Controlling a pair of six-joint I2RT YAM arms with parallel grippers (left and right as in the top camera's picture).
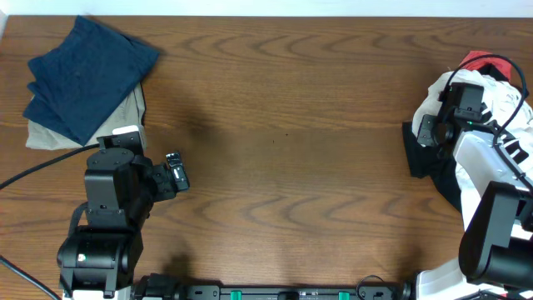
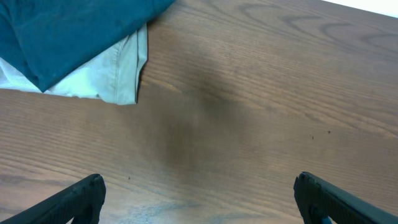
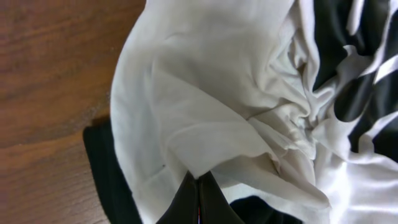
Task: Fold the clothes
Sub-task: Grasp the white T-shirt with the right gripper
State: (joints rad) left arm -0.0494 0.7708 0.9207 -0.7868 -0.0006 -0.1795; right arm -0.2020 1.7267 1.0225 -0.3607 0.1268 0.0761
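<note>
The clothes [image 1: 435, 90] are a crumpled white T-shirt with black lettering, heaped at the table's right edge. In the right wrist view the shirt [image 3: 205, 93] fills the middle and right, with black letter patches at the upper right. My right gripper [image 3: 198, 182] is shut, its two fingertips pressed together on the tip of a white fold of the shirt. In the overhead view that gripper's [image 1: 433, 127] fingers are mostly hidden by the arm and cloth. My left gripper [image 1: 176, 172] hovers over bare wood at the left. It [image 2: 199, 194] stands open with nothing between its fingers.
A navy blue folded garment [image 1: 87, 71] lies on a beige folded one [image 1: 133, 108] at the back left; both show in the left wrist view [image 2: 74, 31]. Black cloth [image 1: 420, 158] lies under the shirt. Something red [image 1: 476, 58] peeks out behind it.
</note>
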